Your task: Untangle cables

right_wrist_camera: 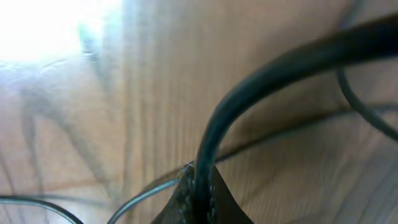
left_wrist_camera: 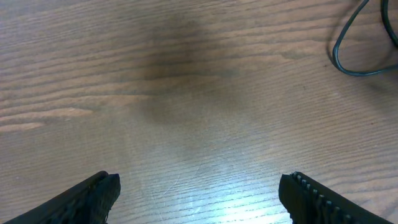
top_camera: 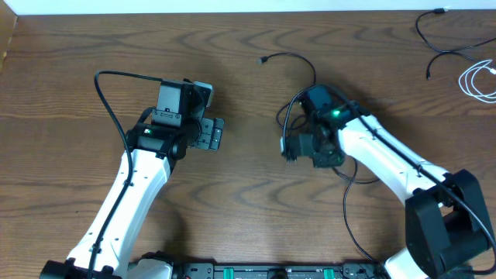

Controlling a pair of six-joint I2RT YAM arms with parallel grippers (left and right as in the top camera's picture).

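Cable (right_wrist_camera: 208, 149) | pinched in your right gripper (right_wrist_camera: 198, 200), tips clenched on it, it rises between them and arcs right | risk: yank and its slack cinches into a knot, or it slips the pinch | left gripper (left_wrist_camera: 200, 200) spread wide over table (left_wrist_camera: 186, 93), holds nothing, loop (left_wrist_camera: 334, 50) far up-right of its fingers

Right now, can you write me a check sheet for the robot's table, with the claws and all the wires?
Surface: wooden table, brown grain showing.
Job's things: looped black cable by the right arm; second black cable and white cable at the far right.
Clutter: nothing seen.
Claws: left claw open, holding nothing; right claw shut on the looped black cable.
Cables: thick arm cable on the left arm.
Surroundings: pale strip beyond the far edge.
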